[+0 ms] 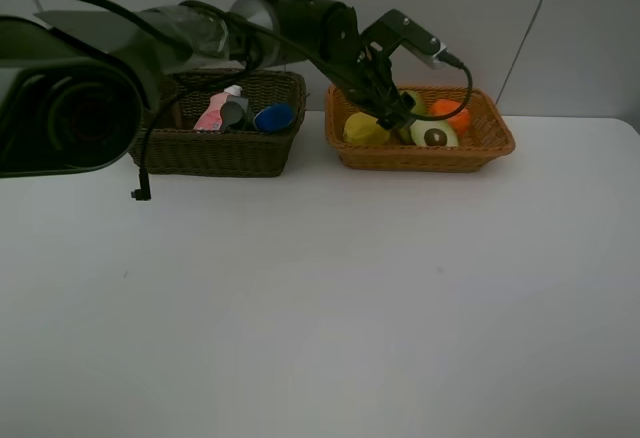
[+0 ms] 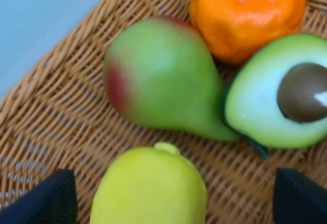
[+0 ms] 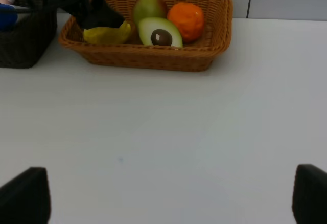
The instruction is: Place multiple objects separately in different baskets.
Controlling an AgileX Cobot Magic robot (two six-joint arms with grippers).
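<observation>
My left gripper (image 1: 392, 123) reaches across into the shallow orange-tan basket (image 1: 490, 148) and stands open. Its dark fingertips (image 2: 46, 199) sit wide on either side of the lemon (image 2: 150, 188), which rests on the wicker floor. Beside the lemon (image 1: 364, 129) lie the green-red pear (image 2: 163, 81), the orange (image 2: 245, 14) and the avocado half (image 2: 281, 98), pit up. The dark basket (image 1: 225, 153) holds the pink bottle (image 1: 212, 113), a grey-black item and a blue cap (image 1: 273, 117). High over bare table, my right gripper (image 3: 166, 198) is open and empty.
The two baskets stand side by side at the back of the white table (image 1: 320, 308), close to the wall. The left arm's thick body (image 1: 70, 98) and a hanging cable (image 1: 141, 194) cross over the dark basket.
</observation>
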